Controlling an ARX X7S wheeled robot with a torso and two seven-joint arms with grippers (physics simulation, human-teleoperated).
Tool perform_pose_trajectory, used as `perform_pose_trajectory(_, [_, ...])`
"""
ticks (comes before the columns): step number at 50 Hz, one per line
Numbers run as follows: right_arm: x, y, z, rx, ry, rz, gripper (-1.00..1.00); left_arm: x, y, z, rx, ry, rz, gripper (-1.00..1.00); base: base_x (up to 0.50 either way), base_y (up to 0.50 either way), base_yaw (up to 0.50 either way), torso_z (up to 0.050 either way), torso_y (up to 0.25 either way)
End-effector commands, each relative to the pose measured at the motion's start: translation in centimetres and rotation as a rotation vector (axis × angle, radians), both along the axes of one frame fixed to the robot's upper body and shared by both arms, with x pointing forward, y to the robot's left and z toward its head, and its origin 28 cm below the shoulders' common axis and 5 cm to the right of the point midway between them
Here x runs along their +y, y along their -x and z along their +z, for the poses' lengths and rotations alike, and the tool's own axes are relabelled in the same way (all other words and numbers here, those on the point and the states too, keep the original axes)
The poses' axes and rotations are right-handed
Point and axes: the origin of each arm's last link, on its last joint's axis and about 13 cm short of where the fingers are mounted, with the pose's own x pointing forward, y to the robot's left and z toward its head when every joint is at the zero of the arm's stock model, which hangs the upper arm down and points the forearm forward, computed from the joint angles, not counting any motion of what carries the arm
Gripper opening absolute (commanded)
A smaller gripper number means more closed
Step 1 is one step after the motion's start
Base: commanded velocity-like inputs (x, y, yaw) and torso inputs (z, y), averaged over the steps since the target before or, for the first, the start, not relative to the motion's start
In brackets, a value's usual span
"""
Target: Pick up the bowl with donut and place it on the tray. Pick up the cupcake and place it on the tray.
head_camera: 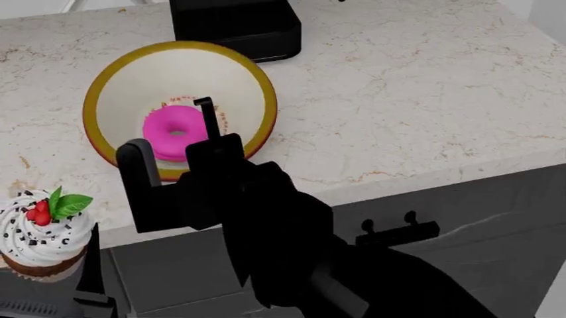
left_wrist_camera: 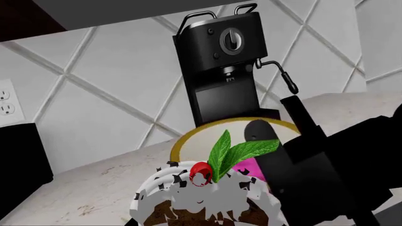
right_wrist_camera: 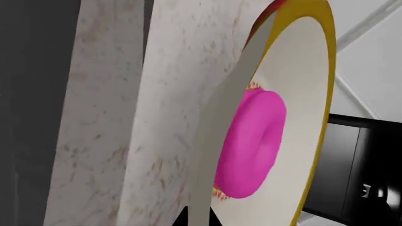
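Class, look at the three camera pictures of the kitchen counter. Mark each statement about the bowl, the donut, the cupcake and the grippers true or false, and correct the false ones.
1. The donut lies inside the bowl. True.
2. The cupcake sits inside the bowl. False: it is outside the bowl, near the counter's front edge.
3. The right gripper has its jaws open at the bowl's near rim. True.
4. The donut is brown. False: it is pink.
5. A black coffee machine stands behind the bowl. True.
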Motion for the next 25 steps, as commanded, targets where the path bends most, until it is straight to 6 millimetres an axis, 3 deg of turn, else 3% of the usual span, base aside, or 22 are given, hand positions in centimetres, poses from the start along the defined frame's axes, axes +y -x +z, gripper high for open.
perform_pose_trajectory(1, [-0.3, -0.1, -0.6, 0.02, 0.022, -0.015, -1.0, 0.0, 0.0, -0.1, 0.001, 0.027, 0.0, -1.0, 0.0, 0.0, 0.0, 0.0, 0.0])
perform_pose_trajectory(14, [-0.6, 0.6, 1.3, -0.039, 0.017, -0.035, -1.0, -0.1, -0.1, -0.4, 0.007, 0.029, -0.003, -1.0, 0.0, 0.0, 0.0, 0.0, 0.0])
perform_pose_trajectory(25, [-1.2, 3.8, 4.3, -0.123, 0.01, -0.001, -1.0, 0.1, -0.1, -0.5, 0.009, 0.03, 0.002, -1.0, 0.0, 0.0, 0.0, 0.0, 0.0])
